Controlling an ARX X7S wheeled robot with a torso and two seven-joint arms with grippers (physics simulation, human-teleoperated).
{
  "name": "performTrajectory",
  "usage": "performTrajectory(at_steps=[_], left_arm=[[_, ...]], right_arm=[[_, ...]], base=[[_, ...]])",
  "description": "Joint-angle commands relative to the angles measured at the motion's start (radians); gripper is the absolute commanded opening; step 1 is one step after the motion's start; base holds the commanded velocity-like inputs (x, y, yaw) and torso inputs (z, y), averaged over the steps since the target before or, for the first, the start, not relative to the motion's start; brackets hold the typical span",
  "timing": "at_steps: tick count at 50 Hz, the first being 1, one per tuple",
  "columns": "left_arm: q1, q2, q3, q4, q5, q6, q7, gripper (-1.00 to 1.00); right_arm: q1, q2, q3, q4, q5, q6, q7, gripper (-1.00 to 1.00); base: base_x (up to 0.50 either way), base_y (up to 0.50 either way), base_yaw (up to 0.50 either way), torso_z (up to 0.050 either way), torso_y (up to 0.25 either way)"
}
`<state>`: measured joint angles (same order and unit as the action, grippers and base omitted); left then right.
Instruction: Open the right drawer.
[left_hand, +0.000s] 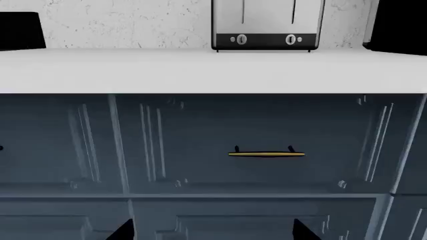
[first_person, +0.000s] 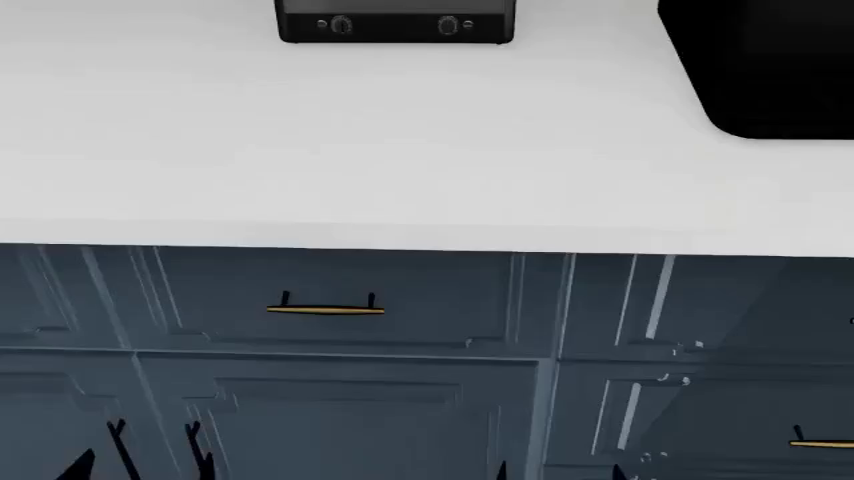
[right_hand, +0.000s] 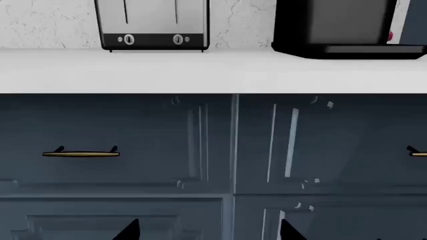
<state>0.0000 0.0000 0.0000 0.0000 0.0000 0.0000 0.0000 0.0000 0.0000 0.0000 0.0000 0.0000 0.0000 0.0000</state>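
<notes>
In the head view the left gripper (first_person: 158, 447) sits at about 7 o'clock, its thin black fingers (first_person: 120, 445) spread wide with nothing between them. The right drawer (first_person: 334, 300) lies up at roughly 1 o'clock from it, shut flush under the white counter (first_person: 334, 150), and its brass handle (first_person: 324, 309) hangs level on two black posts. The left gripper is well apart from that handle and touches nothing. In the left wrist view the handle (left_hand: 267, 154) shows at 1 o'clock above the gap between the open fingertips (left_hand: 123, 231). A toaster (first_person: 395, 25) stands at 12 o'clock on the counter, straight behind the drawer. The right gripper (first_person: 558, 472) shows only its tips at 5 o'clock, also spread wide and empty, and the handle lies at 10 o'clock from it. A black appliance (first_person: 767, 60) fills the 2 o'clock corner, above a neighbouring drawer front (first_person: 694, 300)
</notes>
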Motion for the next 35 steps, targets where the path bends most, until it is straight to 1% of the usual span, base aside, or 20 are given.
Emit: performTrajectory(at_steps=[1,12,18,20,22,23,26,35], left_arm=[[-0.001,-0.016,0.018,-0.006,-0.016,0.005,-0.018,1.00],[0.005,-0.050,0.060,0.004,-0.054,0.026,-0.039,1.00],[0.001,-0.060,0.070,0.001,-0.065,0.008,-0.052,1.00],[-0.007,-0.060,0.068,0.002,-0.055,-0.029,-0.078,1.00],[-0.010,-0.062,0.075,-0.008,-0.057,-0.026,-0.078,1.00],[0.004,-0.065,0.080,-0.002,-0.079,0.027,-0.054,1.00],[0.001,-0.070,0.086,-0.006,-0.084,0.021,-0.055,1.00],[0.001,-0.083,0.098,-0.001,-0.095,0.021,-0.065,1.00]], right_arm=[[0.000,0.009,-0.013,0.000,0.000,0.000,0.013,1.00],[-0.004,0.043,-0.052,-0.015,0.042,0.003,0.055,1.00],[-0.004,0.054,-0.063,-0.019,0.055,0.006,0.070,1.00],[-0.002,0.057,-0.067,-0.016,0.060,0.000,0.072,1.00],[-0.002,0.060,-0.070,-0.010,0.064,-0.006,0.074,1.00],[0.000,0.061,-0.069,-0.010,0.069,-0.004,0.077,1.00],[-0.001,0.066,-0.074,-0.015,0.078,-0.003,0.078,1.00],[0.001,0.079,-0.091,0.002,0.084,-0.003,0.089,1.00]], base=[[0.00,0.00,0.00,0.000,0.000],[0.00,0.00,0.00,0.000,0.000],[0.00,0.00,0.00,0.000,0.000],[0.00,0.00,0.00,0.000,0.000],[0.00,0.00,0.00,0.000,0.000],[0.00,0.00,0.00,0.000,0.000],[0.00,0.00,0.00,0.000,0.000],[-0.08,-0.38,0.00,0.000,0.000]])
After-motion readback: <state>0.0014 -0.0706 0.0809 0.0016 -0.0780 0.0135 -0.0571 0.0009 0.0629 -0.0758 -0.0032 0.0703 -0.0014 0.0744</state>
